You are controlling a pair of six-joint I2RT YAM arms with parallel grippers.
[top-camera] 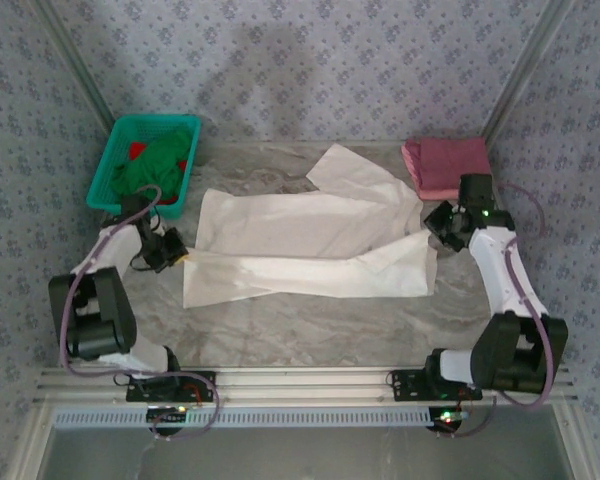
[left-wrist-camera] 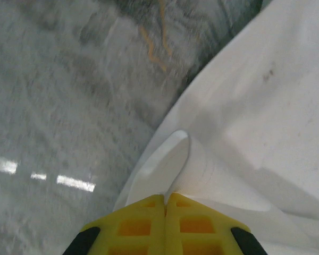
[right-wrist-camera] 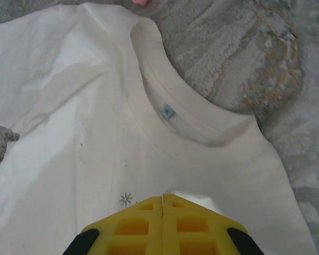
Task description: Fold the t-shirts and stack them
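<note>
A cream-white t-shirt [top-camera: 310, 240] lies spread across the middle of the table, folded lengthwise into a long band with one sleeve pointing to the back. My left gripper [top-camera: 176, 255] is at its left end, and its yellow jaws are shut on a pinched fold of the shirt's hem [left-wrist-camera: 173, 159]. My right gripper [top-camera: 438, 225] sits at the right end, shut on the cloth just below the collar [right-wrist-camera: 170, 111], beside the tiny grey chest mark [right-wrist-camera: 126, 200]. A dusty pink t-shirt [top-camera: 445, 165] lies folded at the back right.
A teal mesh basket [top-camera: 120, 150] with green and red cloth stands at the back left, just behind my left arm. Patterned walls close in the table on three sides. Bare marble tabletop [top-camera: 310, 320] runs along the front.
</note>
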